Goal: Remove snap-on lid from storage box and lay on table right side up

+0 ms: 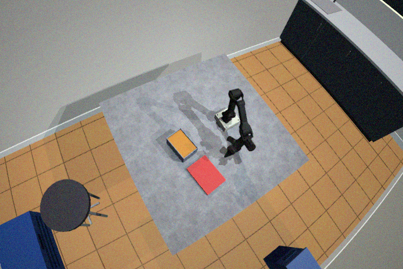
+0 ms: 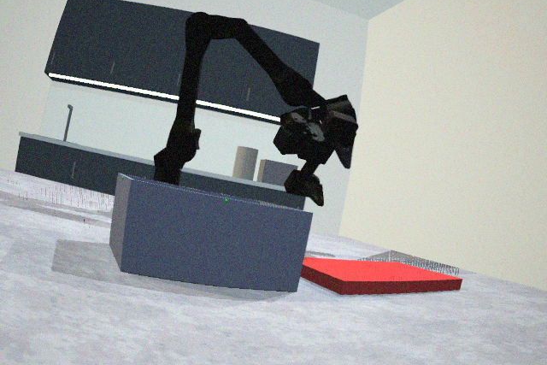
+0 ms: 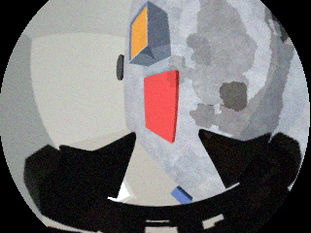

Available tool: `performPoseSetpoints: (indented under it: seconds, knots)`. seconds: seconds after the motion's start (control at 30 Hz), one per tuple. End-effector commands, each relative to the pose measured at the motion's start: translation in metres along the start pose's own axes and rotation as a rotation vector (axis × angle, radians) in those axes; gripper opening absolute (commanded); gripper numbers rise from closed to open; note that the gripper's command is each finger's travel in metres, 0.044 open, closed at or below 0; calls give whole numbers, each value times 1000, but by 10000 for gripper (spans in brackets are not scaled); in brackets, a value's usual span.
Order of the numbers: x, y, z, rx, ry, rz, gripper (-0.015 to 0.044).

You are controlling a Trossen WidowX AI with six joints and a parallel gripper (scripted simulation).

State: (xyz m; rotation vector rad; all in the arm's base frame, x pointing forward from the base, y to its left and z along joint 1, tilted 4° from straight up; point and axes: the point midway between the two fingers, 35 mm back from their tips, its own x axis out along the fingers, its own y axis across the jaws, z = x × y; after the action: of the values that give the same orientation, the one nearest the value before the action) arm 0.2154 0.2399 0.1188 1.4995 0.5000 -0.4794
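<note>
The storage box [image 1: 190,155] [image 2: 212,237] [image 3: 157,29] is blue-grey and stands upright, its lid off. An orange surface [image 1: 181,143] [image 3: 139,34] shows inside its rim. The red lid [image 1: 206,175] [image 2: 375,270] [image 3: 161,107] lies flat on the grey surface beside the box, its smooth face up and its side edges downward. A narrow gap parts them in the top view. My gripper [image 2: 335,185] [image 3: 167,134] is open and empty. It hangs above the grey surface, off to the arm-base side of the lid, and touches neither lid nor box.
The arm's pale base [image 1: 230,123] stands on the grey surface [image 1: 146,119], up and right of the box in the top view. A dark round stool [image 1: 65,205], blue furniture [image 1: 14,240] and a kitchen counter [image 1: 335,48] stand farther off.
</note>
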Motion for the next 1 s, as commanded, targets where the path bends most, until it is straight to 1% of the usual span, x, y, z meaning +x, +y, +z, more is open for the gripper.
performPoseSetpoints:
  seconds: [0.0,0.1,0.97]
  knots:
    - [-6,6,-1,13,7,7,440]
    - [-1,1,0,13,7,7,440]
    - [-1,1,0,13,7,7,440]
